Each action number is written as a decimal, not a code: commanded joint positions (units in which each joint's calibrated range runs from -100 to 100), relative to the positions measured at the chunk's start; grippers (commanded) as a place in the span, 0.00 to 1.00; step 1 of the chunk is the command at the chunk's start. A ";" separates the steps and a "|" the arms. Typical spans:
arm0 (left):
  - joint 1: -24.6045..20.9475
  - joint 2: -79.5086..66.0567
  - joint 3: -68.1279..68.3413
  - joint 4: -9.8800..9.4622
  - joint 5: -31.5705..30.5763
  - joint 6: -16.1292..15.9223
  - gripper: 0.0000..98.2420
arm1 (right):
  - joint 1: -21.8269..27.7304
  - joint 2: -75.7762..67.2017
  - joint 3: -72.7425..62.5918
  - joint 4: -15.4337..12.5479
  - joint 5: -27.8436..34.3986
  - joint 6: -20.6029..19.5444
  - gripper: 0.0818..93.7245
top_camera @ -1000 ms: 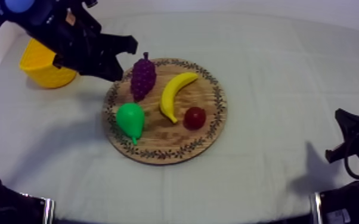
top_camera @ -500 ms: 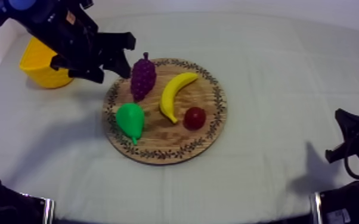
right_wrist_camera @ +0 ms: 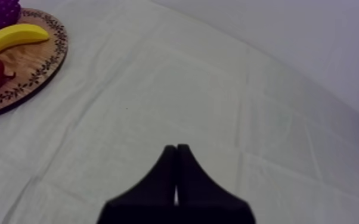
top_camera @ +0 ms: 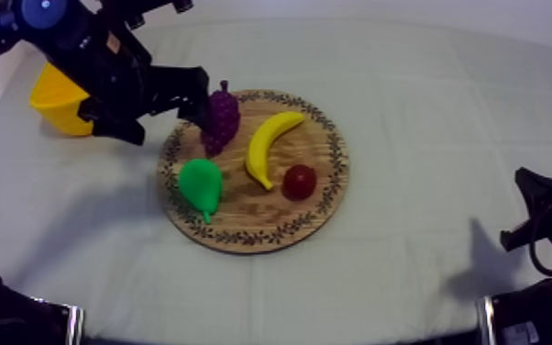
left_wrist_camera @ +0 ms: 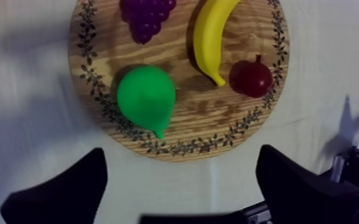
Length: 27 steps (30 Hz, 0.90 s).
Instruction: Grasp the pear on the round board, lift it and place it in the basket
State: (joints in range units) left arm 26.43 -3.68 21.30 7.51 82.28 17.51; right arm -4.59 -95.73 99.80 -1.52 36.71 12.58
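green pear lies on wooden board, stem twd front rim; yellow basket far left, upright.

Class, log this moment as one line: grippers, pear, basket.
stage: pre-grasp | left gripper: open, by board | right gripper: shut, over cloth | pear: on board | basket: on cloth

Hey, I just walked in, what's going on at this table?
The left end effector hovers open over the edge of the wooden board, near the grapes. The pear lies untouched on the board, beside the banana and the small red fruit. It is not yet in the yellow basket at the table's left. The right end effector is shut on nothing, off to the board's right.
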 commanded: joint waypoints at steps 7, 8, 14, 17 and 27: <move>0.35 2.40 0.81 -0.25 -0.63 0.42 0.97 | 0.00 -0.03 -0.02 -0.01 -0.01 0.00 0.00; 0.32 3.18 1.20 -0.18 -0.93 0.36 0.98 | 0.00 -0.03 -0.02 -0.01 -0.01 0.00 0.00; 0.19 9.80 4.52 0.61 -4.22 -0.14 0.98 | 0.00 -0.03 -0.02 -0.01 -0.01 0.00 0.00; -0.05 13.28 5.19 1.11 -6.69 -0.92 0.98 | 0.00 -0.03 -0.02 -0.01 -0.01 0.00 0.00; -1.19 23.38 2.80 3.03 -11.59 -3.96 0.98 | 0.00 -0.03 -0.02 -0.01 -0.01 0.00 0.00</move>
State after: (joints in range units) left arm 25.25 18.43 24.38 10.51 70.64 13.55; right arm -4.59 -95.73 99.80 -1.52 36.71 12.59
